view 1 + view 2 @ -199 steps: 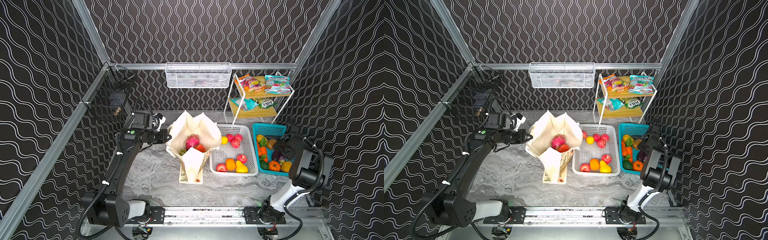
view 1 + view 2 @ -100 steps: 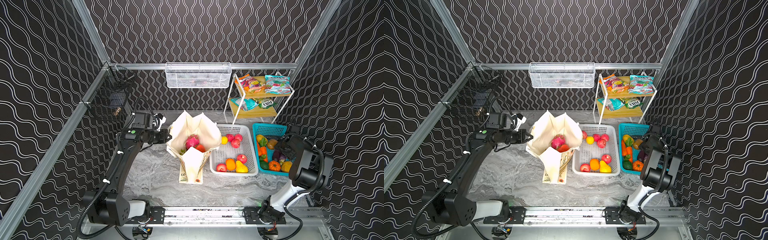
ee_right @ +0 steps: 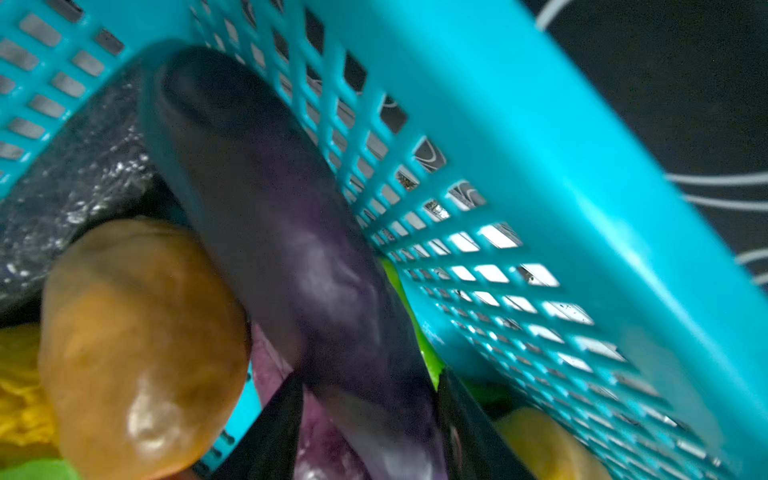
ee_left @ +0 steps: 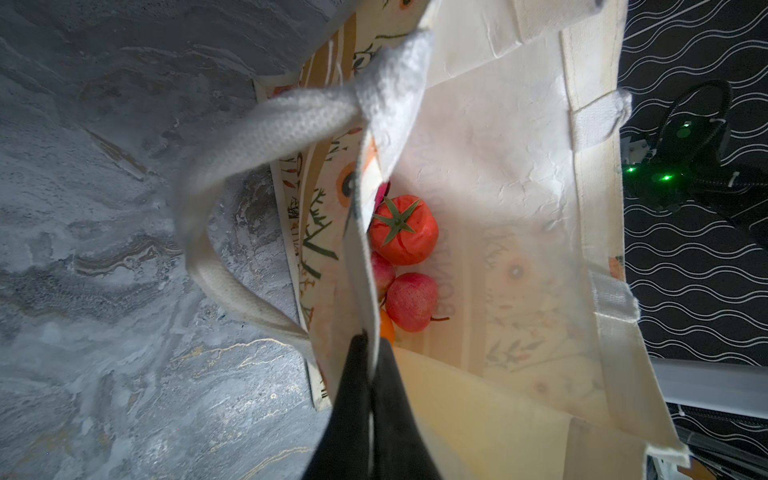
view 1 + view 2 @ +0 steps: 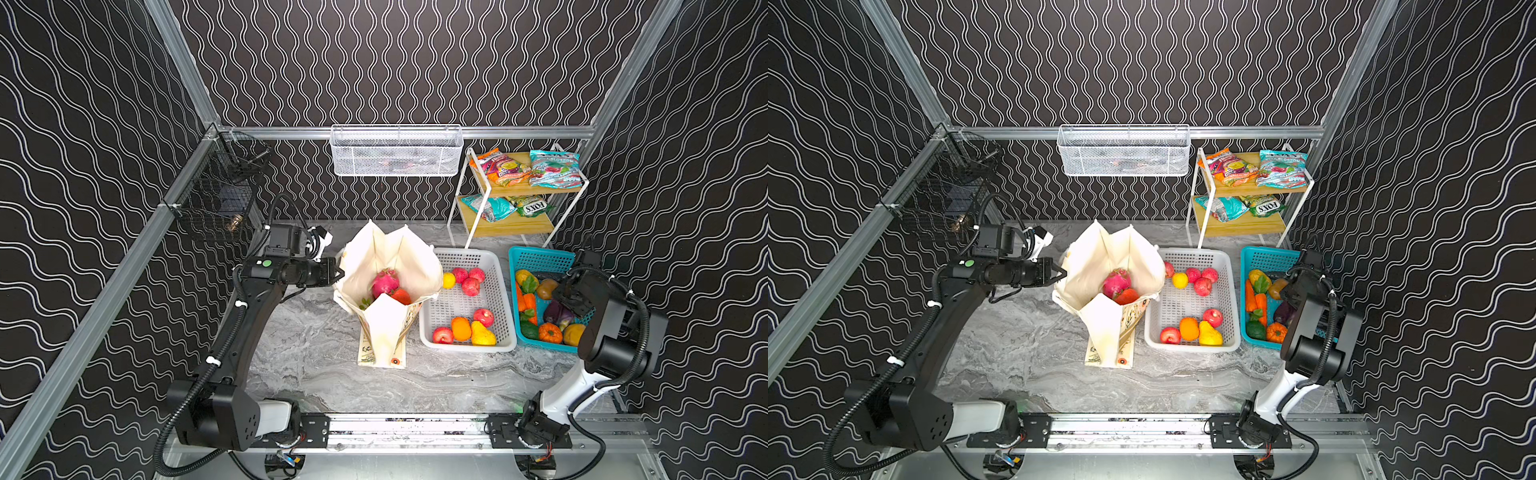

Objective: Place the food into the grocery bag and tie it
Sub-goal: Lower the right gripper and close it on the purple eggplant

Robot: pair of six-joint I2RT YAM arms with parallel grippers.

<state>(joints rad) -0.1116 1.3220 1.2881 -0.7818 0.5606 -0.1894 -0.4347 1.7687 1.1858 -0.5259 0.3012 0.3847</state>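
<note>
The grocery bag (image 5: 415,266) (image 5: 1092,257) stands open mid-table. A magenta dragon fruit (image 5: 384,282) and a red tomato (image 5: 401,296) (image 4: 405,230) lie inside it, beside a red apple (image 4: 411,301). My left gripper (image 5: 338,272) (image 4: 368,345) is shut on the bag's left rim and holds it open. My right gripper (image 3: 370,376) is low inside the teal basket (image 5: 540,259). A dark purple eggplant (image 3: 291,232) lies between its fingers. One finger touches the eggplant and the other stands a little off. The view is blurred.
A white basket (image 5: 469,257) with an orange (image 5: 461,328), apples and a yellow pear sits right of the bag. A brown potato (image 3: 137,332) lies against the eggplant. A shelf rack (image 5: 519,224) at the back right holds snack packets, one of them teal (image 5: 552,168). A wire basket (image 5: 395,151) hangs on the back wall.
My right gripper's jaws have narrowed around the eggplant in the teal basket. The left arm and the bag have not moved.
</note>
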